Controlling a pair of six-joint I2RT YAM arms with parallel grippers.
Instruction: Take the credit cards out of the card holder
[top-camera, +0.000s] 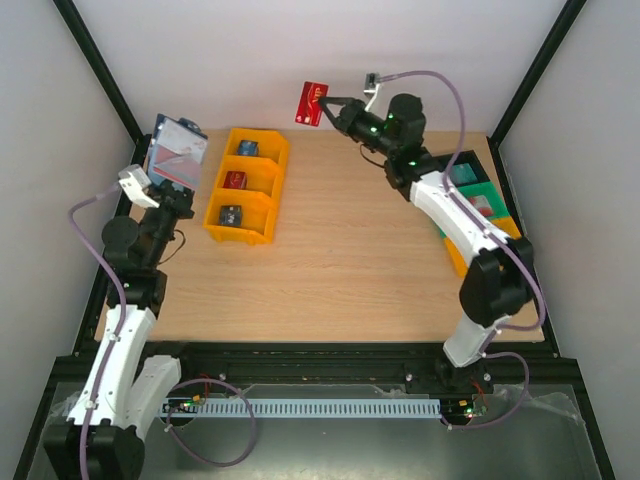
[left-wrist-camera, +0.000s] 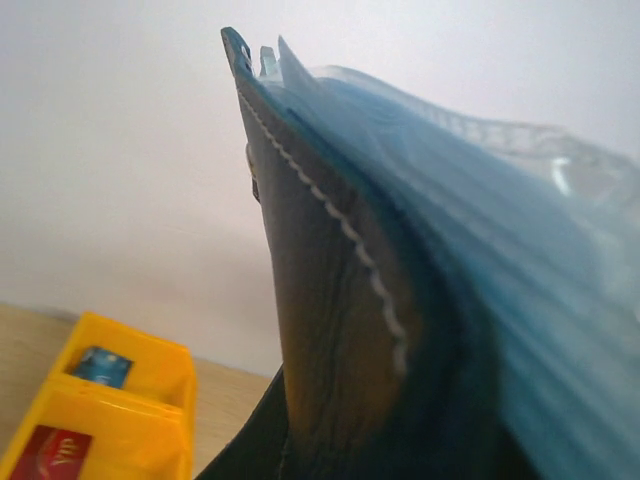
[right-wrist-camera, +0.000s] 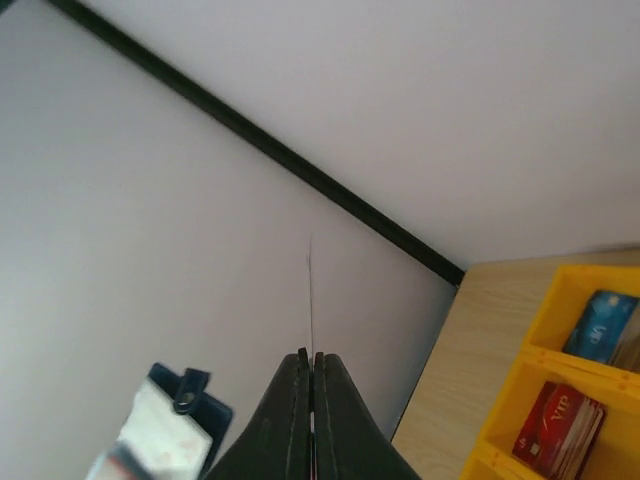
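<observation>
The left gripper (top-camera: 170, 188) is closed on the lower edge of a small dark navy folding card holder (top-camera: 178, 150) and holds it up off the table in the upper left of the top view. The holder is spread open, and its pale blue lining and clear sleeves (left-wrist-camera: 480, 230) fill the left wrist view beside the stitched navy cover. A red and white card can be made out in the sleeves in the top view.

The right gripper (top-camera: 331, 106) is raised at the top centre of the top view, its jaws pressed together on a thin red plastic credit card (top-camera: 314, 103). In the right wrist view the card shows only as a fine edge-on line (right-wrist-camera: 310, 300) rising from between the fingers (right-wrist-camera: 335, 420).

A yellow plastic three-compartment bin (top-camera: 270, 185) stands on the light wooden table (top-camera: 350, 260), left of centre. Its upper compartment holds a blue card (top-camera: 246, 149), the middle one a red card (top-camera: 235, 181), and the lower one a dark card (top-camera: 231, 214).

At the right edge, black, green and yellow bins (top-camera: 478, 185) sit partly hidden behind the right arm. Their contents are unclear.
</observation>
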